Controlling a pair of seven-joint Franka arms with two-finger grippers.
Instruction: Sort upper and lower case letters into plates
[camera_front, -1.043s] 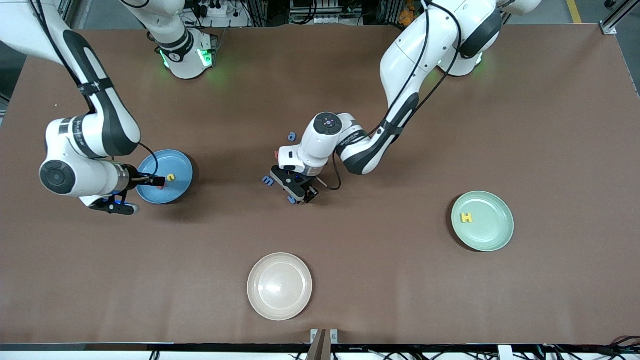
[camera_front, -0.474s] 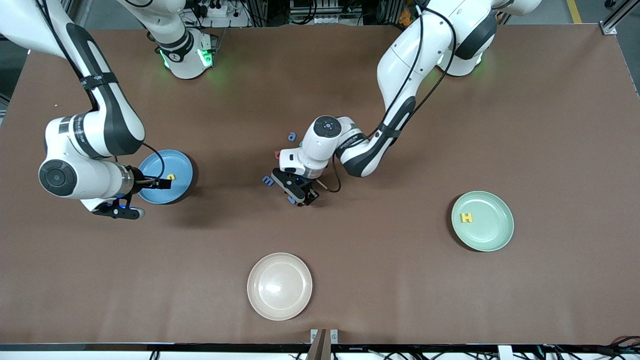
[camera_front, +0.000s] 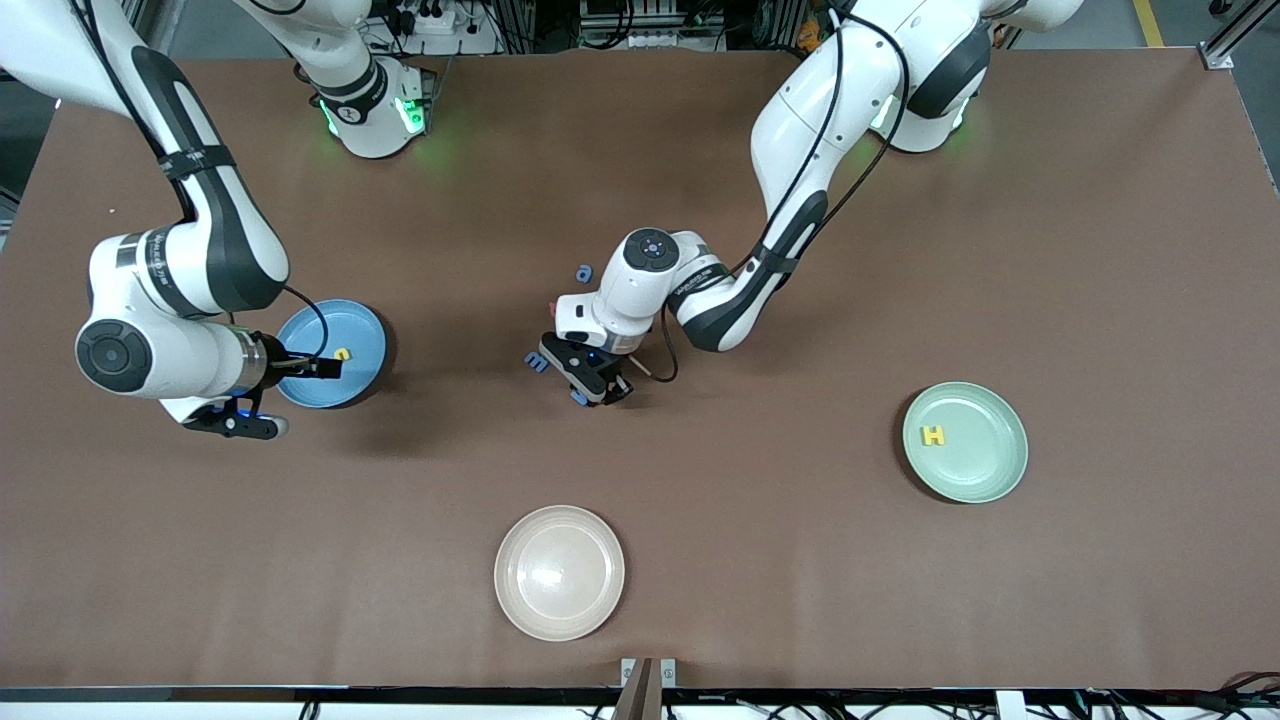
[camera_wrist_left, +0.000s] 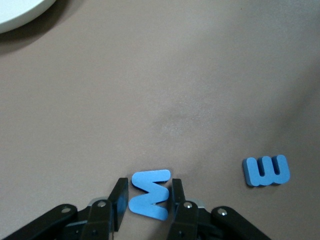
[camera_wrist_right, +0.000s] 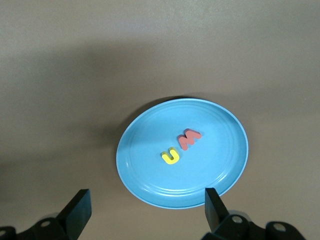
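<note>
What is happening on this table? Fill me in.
Two robot arms are sorting toy letters into plates. The left claw is down at mid-table, its fingers closing around a blue W, with a blue m lying beside it. The right claw hangs open over the blue plate, which holds a yellow u and a red letter. The mint green plate holds a yellow H.

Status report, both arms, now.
Left gripper down at mid-table, fingers pinching blue W. Right gripper open over blue plate. Blue m beside it, clear of the grip.
</note>
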